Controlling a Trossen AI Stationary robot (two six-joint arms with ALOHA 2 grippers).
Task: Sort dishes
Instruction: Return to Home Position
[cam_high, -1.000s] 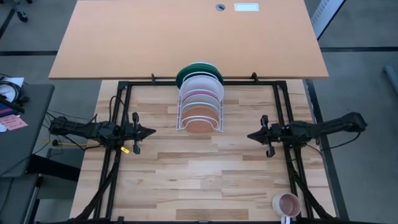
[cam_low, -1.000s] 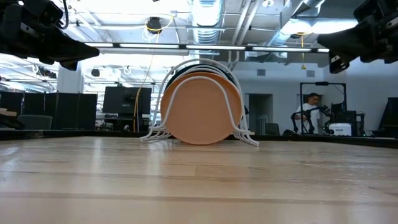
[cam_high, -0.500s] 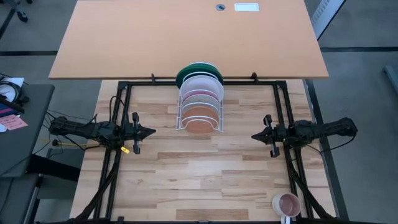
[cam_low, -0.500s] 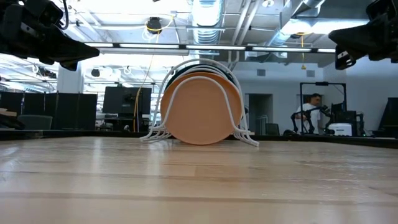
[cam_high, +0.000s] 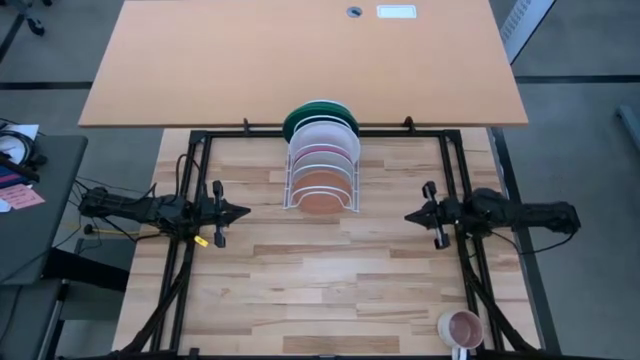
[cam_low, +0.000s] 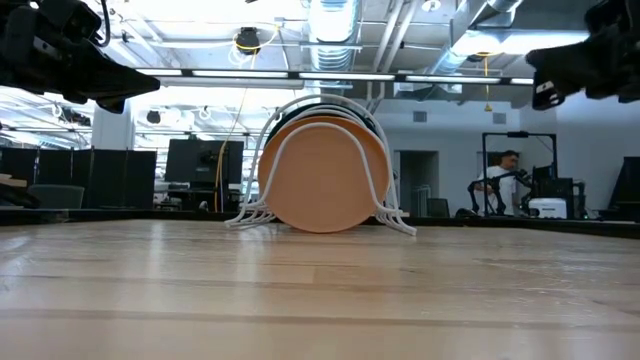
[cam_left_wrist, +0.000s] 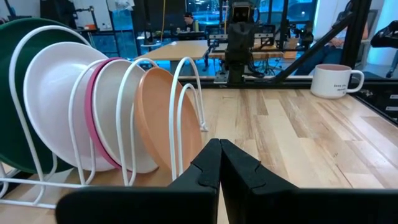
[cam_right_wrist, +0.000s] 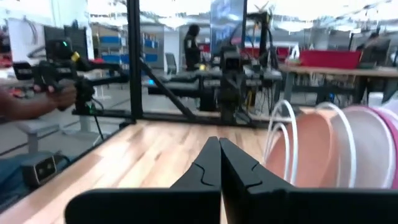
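The dishes stand on edge in a white wire rack (cam_high: 320, 188) at the middle of the table's far side. From far to near they are the dark green plate (cam_high: 316, 110), a white plate (cam_high: 325, 135), the pink plate (cam_high: 320, 156), another white plate and the terracotta plate (cam_high: 320, 197). The left wrist view shows them from the side, with the terracotta plate (cam_left_wrist: 165, 118) nearest. My left gripper (cam_high: 245, 212) hovers shut left of the rack, pointing level toward it. My right gripper (cam_high: 408, 216) hovers shut to the right of the rack, pointing back at it. Neither holds anything.
A white mug (cam_high: 462, 328) stands at the table's near right corner. A larger orange tabletop (cam_high: 300, 60) lies beyond the far edge. Black frame rails (cam_high: 190, 170) run along the table's sides. A person (cam_low: 497, 180) stands in the room behind.
My right arm has swung round from a slant to lie straight across the table, and its gripper has drawn back a little toward the right edge, still shut. The plates and the rack have not moved.
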